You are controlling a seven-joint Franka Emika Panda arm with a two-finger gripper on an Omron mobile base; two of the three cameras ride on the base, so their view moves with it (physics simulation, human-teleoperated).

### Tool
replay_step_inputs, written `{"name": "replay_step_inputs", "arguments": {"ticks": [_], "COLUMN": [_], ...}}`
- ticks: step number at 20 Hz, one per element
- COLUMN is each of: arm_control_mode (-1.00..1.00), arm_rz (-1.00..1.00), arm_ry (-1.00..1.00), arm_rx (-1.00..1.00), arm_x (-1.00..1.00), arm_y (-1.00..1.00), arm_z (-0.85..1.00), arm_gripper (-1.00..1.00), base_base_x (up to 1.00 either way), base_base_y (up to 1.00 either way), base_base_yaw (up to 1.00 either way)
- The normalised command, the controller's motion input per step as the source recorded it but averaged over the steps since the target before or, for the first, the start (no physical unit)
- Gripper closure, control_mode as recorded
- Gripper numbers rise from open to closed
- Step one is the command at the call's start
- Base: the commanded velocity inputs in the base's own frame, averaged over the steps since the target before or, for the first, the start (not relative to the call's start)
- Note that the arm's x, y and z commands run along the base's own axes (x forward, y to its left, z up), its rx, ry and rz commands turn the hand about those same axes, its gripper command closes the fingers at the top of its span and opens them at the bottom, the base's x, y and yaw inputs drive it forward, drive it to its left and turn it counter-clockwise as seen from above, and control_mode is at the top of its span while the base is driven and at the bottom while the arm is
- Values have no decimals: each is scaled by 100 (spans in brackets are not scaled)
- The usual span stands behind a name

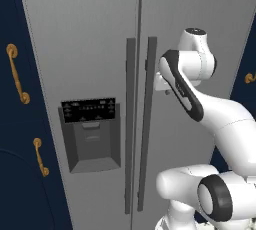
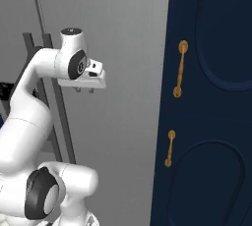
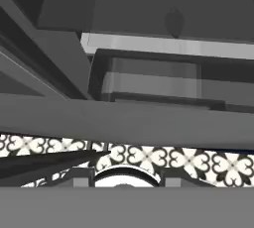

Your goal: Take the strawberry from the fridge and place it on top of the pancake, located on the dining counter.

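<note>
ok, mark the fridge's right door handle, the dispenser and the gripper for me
right door handle (image 1: 147, 124), left base view, middle of the long vertical bar.
dispenser (image 1: 92, 134), left base view, grey recess under the black panel.
gripper (image 2: 83, 90), right base view, between the two short fingertips under the white hand.

both doors of the fridge stand shut, barring any way inside. its two long vertical handles jut out side by side at the centre seam, with navy cabinets flanking.
</note>
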Motion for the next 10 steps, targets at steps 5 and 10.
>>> {"name": "replay_step_inputs", "arguments": {"ticks": [5, 10], "arm_control_mode": [-100, -100], "arm_rz": [0, 0], "arm_ry": [-1, 2], "arm_rx": [0, -1], "arm_x": [-35, -60], "arm_y": [1, 34], "arm_z": [-4, -25], "arm_gripper": [-100, -100], "base_base_x": [0, 0], "base_base_y": [0, 0], "base_base_yaw": [0, 0]}}
